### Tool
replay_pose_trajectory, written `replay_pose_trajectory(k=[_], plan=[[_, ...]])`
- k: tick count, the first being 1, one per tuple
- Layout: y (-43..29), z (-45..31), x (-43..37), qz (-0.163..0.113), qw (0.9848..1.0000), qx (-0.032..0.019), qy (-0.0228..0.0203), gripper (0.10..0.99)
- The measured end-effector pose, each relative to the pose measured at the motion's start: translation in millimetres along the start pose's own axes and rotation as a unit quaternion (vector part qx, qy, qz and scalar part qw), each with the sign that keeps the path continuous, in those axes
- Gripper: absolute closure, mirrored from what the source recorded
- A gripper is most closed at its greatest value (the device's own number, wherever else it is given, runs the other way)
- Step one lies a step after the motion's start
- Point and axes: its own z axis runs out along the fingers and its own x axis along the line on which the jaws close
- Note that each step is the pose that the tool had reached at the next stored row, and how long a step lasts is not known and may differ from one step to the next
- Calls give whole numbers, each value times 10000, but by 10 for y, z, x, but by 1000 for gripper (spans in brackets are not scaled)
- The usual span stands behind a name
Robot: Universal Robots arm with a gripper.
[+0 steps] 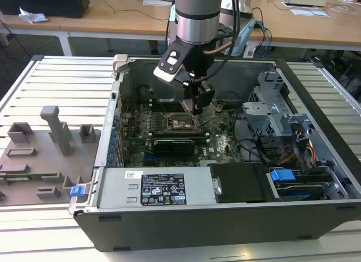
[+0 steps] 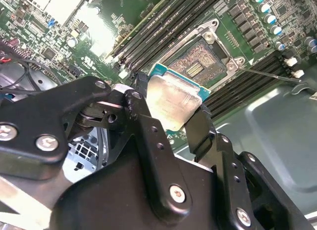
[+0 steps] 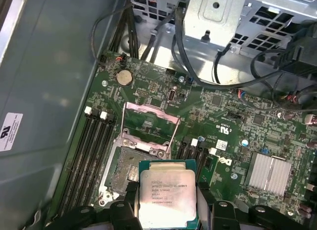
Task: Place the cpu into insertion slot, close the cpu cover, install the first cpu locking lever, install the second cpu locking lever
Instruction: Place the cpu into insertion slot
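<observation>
My gripper (image 2: pixel 171 111) is shut on the cpu (image 2: pixel 174 94), a flat silver-topped chip clamped edge to edge between two black fingers (image 2: pixel 140 104). The cpu (image 3: pixel 166 195) hangs tilted just above the insertion slot (image 3: pixel 124 168), partly overlapping one side of it. The insertion slot (image 2: pixel 200 67) lies uncovered, with its dark contact field showing. The cpu cover (image 3: pixel 148 122) stands swung up at the slot's far edge. A thin wire lever (image 2: pixel 270 75) sticks out beside the socket. In the exterior view my gripper (image 1: pixel 197 107) hovers over the slot (image 1: pixel 181 124) inside the open case.
Memory slots (image 3: pixel 86 151) flank the socket. A black card (image 1: pixel 177 143) lies across the board, next to a power supply (image 1: pixel 155 189). A drive cage (image 1: pixel 273 110) with cables sits at the exterior view's right. A grey fixture plate (image 1: pixel 39 155) lies outside the case.
</observation>
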Motion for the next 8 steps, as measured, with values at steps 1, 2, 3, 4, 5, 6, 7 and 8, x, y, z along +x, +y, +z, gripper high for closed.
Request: replay_pose_trajectory(k=[1,2,3,4,5,6,7,8], plan=[[0,0,0,27,10000,-1,-2,541],[0,0,0,62,10000,-1,-6,541],[0,0,0,89,10000,-2,-8,541],[0,0,0,116,9999,-2,-10,541],[0,0,0,142,9999,-3,-12,541],[0,0,0,181,9998,-3,-16,541],[0,0,0,233,9997,-4,-21,541],[0,0,0,264,9996,-5,-24,541]])
